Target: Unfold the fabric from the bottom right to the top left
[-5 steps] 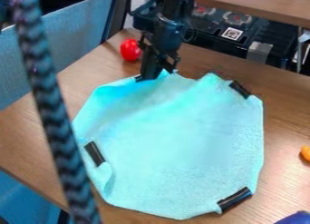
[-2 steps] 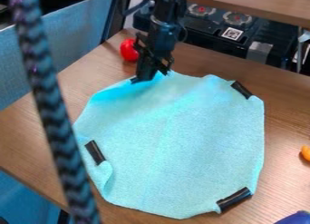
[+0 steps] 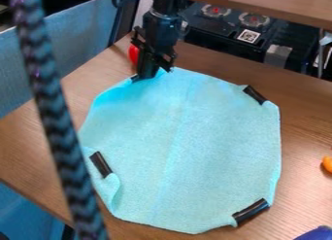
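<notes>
Sq. coded label (image 3: 248,36) on blk. equip. (image 3: 214,40), beyond table (image 3: 311,122). Fabric (image 3: 194,151) spread atop table. Gripper (image 3: 146,76) nr. table's far L corner (as viewed), clamped on fabric edge. Vs. earlier: gripper & held edge shifted toward said corner; fabric's far-side wrinkles flatter.

One surface (image 3: 301,132) carries one light-blue fabric (image 3: 194,146), with three black strips (image 3: 100,164) plainly visible along its edge, and one end effector (image 3: 152,74) above. Also pictured are one red object (image 3: 133,54), one orange object (image 3: 327,163), one blue object (image 3: 316,233), one patterned cord (image 3: 52,112), two round fittings (image 3: 255,19) and one square code (image 3: 248,36).
</notes>
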